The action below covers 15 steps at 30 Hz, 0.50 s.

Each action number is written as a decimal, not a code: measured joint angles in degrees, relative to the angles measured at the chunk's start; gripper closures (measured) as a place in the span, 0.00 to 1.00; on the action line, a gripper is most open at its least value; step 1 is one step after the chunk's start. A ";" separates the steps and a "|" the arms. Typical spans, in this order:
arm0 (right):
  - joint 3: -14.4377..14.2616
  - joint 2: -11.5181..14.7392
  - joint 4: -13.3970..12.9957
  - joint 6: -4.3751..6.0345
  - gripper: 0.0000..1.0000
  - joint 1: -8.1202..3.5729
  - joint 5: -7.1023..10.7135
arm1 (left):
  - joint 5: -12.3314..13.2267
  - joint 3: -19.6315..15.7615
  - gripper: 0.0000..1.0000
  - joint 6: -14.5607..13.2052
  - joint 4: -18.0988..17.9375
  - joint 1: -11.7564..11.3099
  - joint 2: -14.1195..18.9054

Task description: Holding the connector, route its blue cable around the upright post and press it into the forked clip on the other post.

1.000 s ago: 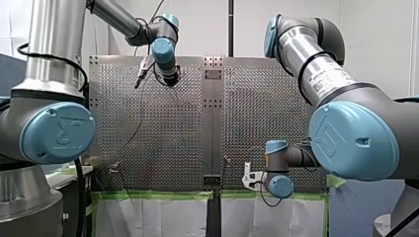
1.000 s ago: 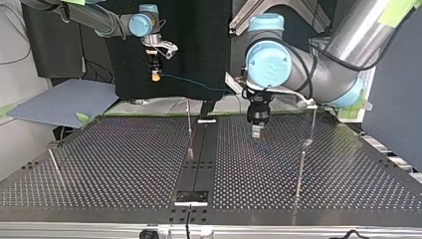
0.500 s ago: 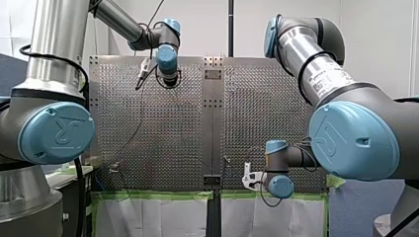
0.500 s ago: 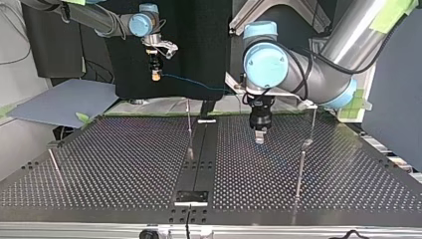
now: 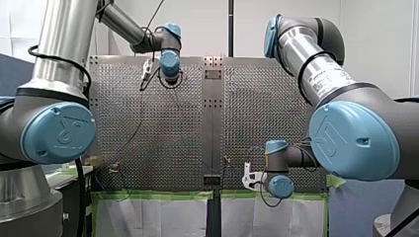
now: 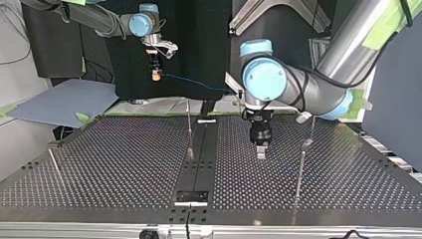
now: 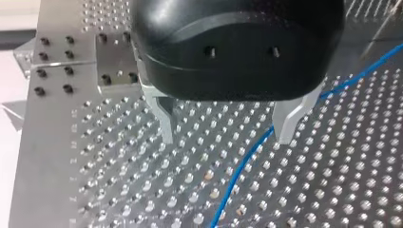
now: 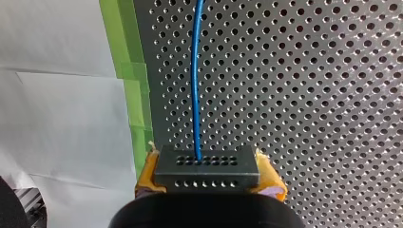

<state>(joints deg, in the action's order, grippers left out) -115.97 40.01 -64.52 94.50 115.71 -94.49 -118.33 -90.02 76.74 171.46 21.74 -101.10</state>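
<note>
Perforated metal surface (image 6: 99,169) carries the upright post (image 6: 189,129) and the forked clip (image 6: 307,143). My left gripper (image 7: 225,137) has sunk nearer the surface in the last second, its metal fingers spread and empty, astride the blue cable (image 7: 242,166). My right gripper (image 8: 207,178), yellow-padded, stays clamped on the connector (image 8: 206,166), raised beyond the surface's edge. A second grasp on the cable looks near.

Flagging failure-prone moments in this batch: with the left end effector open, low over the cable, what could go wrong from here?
1. The blue cable runs close to one finger of my open left end effector, off centre; closing might nudge it aside or pinch it against the perforated table.
2. My right end effector holds the connector between yellow pads only; a tug on the cable could slip it out.
</note>
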 joint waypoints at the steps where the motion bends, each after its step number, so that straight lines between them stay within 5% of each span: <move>1: 0.00 0.00 -0.01 0.00 1.00 0.00 0.00 | -0.08 0.36 0.00 0.02 -0.56 -0.16 -0.32; 15: 0.00 0.02 -0.12 -0.08 1.00 -0.08 0.00 | -0.19 2.78 0.00 0.26 -6.92 -2.53 -3.27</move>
<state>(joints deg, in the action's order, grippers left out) -115.98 40.03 -64.64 94.42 115.63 -94.49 -118.52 -87.24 77.01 164.54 19.21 -104.38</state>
